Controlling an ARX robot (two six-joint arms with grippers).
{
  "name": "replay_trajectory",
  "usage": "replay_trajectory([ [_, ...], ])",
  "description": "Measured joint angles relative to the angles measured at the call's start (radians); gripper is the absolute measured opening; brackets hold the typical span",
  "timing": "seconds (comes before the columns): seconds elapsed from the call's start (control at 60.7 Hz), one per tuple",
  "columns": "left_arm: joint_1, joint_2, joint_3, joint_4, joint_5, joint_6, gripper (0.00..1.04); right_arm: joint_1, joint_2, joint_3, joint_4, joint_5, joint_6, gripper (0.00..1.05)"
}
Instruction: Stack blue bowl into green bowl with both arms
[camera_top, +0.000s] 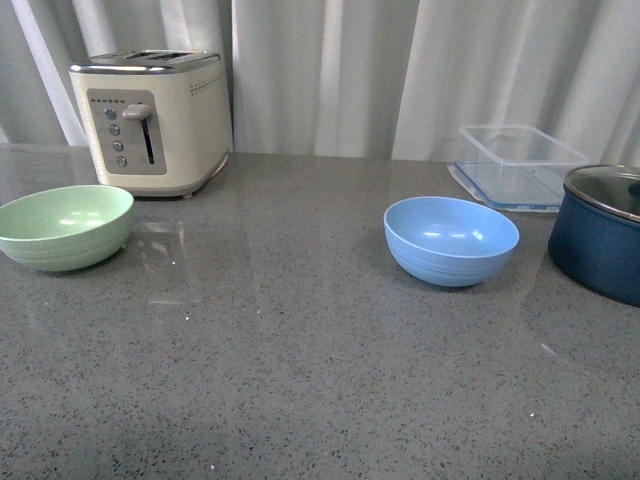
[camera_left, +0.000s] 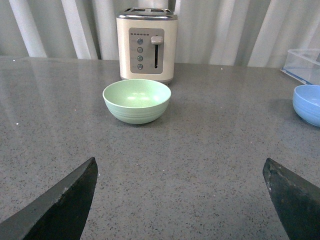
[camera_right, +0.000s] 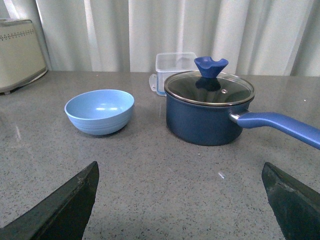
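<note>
The blue bowl (camera_top: 451, 240) stands upright and empty on the grey speckled table (camera_top: 300, 380), at about 3 o'clock from the middle of the front view. The green bowl (camera_top: 65, 227) stands upright and empty too, out at 9 o'clock by the left edge of that view, so the two bowls are well apart with bare table between them. A cream toaster (camera_top: 150, 122) stands near the green bowl at its 1 o'clock, back against the pale curtain (camera_top: 330, 70). At the blue bowl's 1 o'clock lies a clear plastic container (camera_top: 520, 165). At its 3 o'clock, near but not touching, is a dark blue pot (camera_top: 600, 235) with a glass lid (camera_right: 209, 87) seated on it. The lid has a blue knob, and the pot has a long blue handle (camera_right: 280, 124). The left end effector (camera_left: 180, 167) hangs above the table facing the green bowl and the toaster, its two dark fingers (camera_left: 65, 205) spread wide with nothing between them. The right end effector (camera_right: 180, 167) faces the blue bowl and the pot, likewise spread wide and empty. Neither one touches a bowl.
</note>
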Motion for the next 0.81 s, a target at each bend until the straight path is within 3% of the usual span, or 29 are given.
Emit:
replay_trajectory([
  [0.198, 0.000, 0.000, 0.000, 0.000, -0.001, 0.000, 0.98, 0.000, 0.000, 0.000, 0.000, 0.000, 0.000, 0.95],
  [0.296, 0.002, 0.127, 0.059, -0.111, -0.107, -0.011, 0.98, 0.000, 0.000, 0.000, 0.000, 0.000, 0.000, 0.95],
  [0.527, 0.245, 0.550, 0.298, -0.013, 0.117, -0.116, 0.98, 0.000, 0.000, 0.000, 0.000, 0.000, 0.000, 0.95],
  [0.609, 0.302, 0.708, 0.418, 0.006, 0.126, -0.159, 0.98, 0.000, 0.000, 0.000, 0.000, 0.000, 0.000, 0.95],
  [0.807, 0.298, 1.084, 0.793, -0.098, 0.119, -0.285, 0.98, 0.000, 0.000, 0.000, 0.000, 0.000, 0.000, 0.95],
])
